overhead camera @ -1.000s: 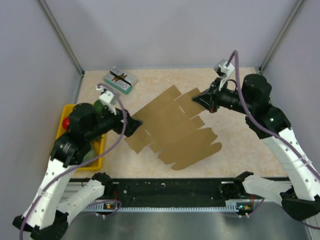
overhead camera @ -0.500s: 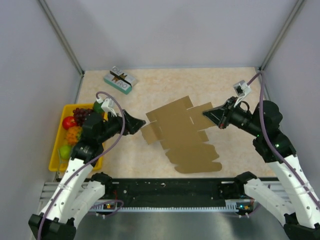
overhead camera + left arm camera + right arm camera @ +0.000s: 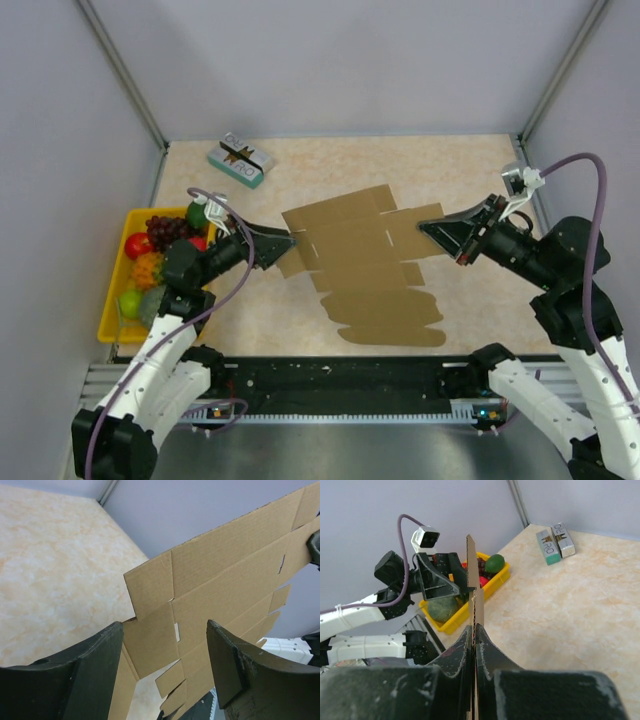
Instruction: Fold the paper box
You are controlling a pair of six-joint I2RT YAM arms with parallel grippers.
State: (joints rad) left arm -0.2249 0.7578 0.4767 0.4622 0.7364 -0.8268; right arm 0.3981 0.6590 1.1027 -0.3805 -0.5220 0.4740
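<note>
The paper box (image 3: 365, 250) is a flat, unfolded brown sheet over the middle of the table (image 3: 400, 165), stretched between the two arms. At its 3 o'clock edge the right gripper (image 3: 432, 228) is clamped tight on a flap, and its wrist view shows the cardboard edge-on between the closed fingers. At the sheet's 9 o'clock edge the left gripper (image 3: 285, 243) stands with its fingers (image 3: 95, 655) wide apart, a corner flap running into the gap between them. I cannot tell whether the sheet's near flaps touch the table. A yellow tray (image 3: 108, 325) of fruit sits at the table's 9 o'clock, and a small teal-and-white box (image 3: 241, 160) at 11.
</note>
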